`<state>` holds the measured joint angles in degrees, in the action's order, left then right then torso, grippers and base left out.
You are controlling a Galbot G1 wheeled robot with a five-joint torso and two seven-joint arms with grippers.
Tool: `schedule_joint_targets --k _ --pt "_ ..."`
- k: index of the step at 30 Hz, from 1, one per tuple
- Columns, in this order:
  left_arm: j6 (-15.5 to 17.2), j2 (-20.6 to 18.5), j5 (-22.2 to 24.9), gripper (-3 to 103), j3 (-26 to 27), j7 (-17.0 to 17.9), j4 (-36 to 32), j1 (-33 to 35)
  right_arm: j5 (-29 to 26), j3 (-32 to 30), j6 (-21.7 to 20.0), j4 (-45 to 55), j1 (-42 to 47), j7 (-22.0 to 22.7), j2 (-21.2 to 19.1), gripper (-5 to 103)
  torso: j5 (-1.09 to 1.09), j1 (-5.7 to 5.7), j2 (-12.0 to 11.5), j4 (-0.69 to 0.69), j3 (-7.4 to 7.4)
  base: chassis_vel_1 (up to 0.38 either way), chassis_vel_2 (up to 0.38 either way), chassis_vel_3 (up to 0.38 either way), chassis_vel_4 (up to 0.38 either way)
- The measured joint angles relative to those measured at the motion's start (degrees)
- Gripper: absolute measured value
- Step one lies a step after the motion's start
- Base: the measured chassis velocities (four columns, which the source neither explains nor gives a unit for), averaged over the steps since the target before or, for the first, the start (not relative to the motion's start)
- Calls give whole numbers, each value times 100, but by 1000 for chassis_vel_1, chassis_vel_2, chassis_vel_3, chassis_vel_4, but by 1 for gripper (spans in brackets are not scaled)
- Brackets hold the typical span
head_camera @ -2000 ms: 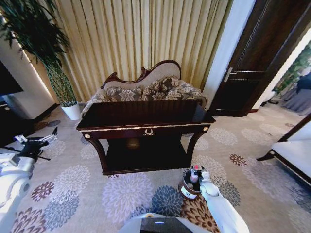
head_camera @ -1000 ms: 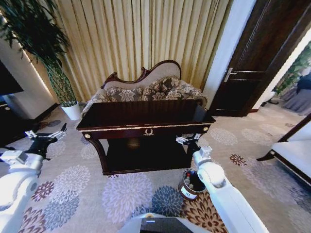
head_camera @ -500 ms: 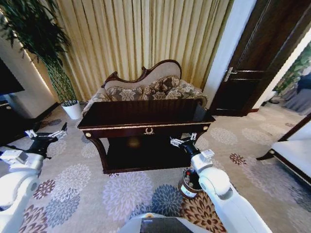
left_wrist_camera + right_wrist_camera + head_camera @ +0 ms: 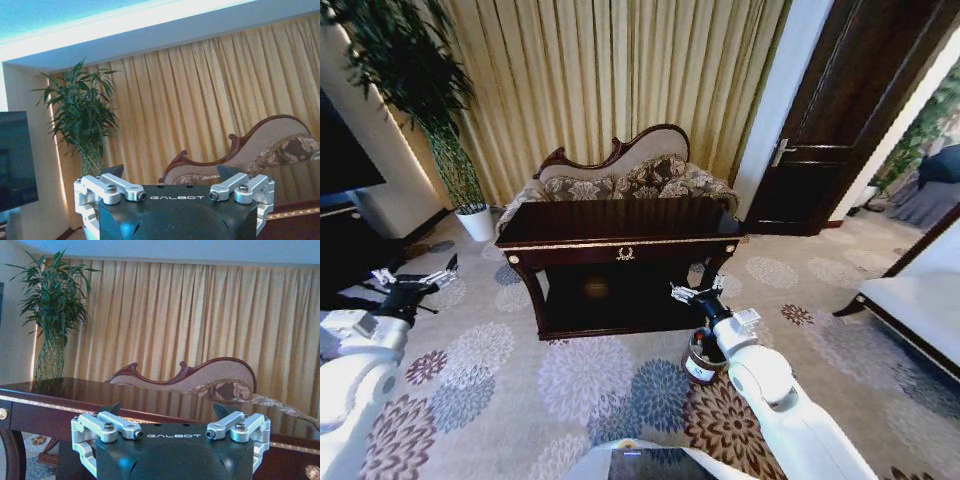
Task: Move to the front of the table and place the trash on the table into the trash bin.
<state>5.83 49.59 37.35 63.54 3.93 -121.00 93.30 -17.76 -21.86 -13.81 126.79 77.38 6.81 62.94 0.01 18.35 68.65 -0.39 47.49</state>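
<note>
One dark glossy table (image 4: 620, 228) on floral carpet (image 4: 580, 385), sofa (image 4: 620, 180) behind.

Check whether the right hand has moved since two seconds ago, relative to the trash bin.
Yes. It was down at the trash bin mouth; now the right hand is raised above it, level with the table leg, open and empty.

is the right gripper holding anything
No. In the head view the right gripper hangs open and empty in front of the table, above the trash bin.
</note>
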Motion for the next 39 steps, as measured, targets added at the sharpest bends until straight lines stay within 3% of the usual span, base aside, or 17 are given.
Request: schedule_joint_targets --k 23,39 --pt "-37 73 -17 100 -37 -17 -36 22 -12 -99 -2 -31 52 0 63 100 -2 1 0 1 0 185 -199 -187 194" --pt "-196 71 -1 100 -22 -33 107 29 84 -40 20 -76 62 0 95 100 3 1 -1 0 0 29 -230 -25 223"
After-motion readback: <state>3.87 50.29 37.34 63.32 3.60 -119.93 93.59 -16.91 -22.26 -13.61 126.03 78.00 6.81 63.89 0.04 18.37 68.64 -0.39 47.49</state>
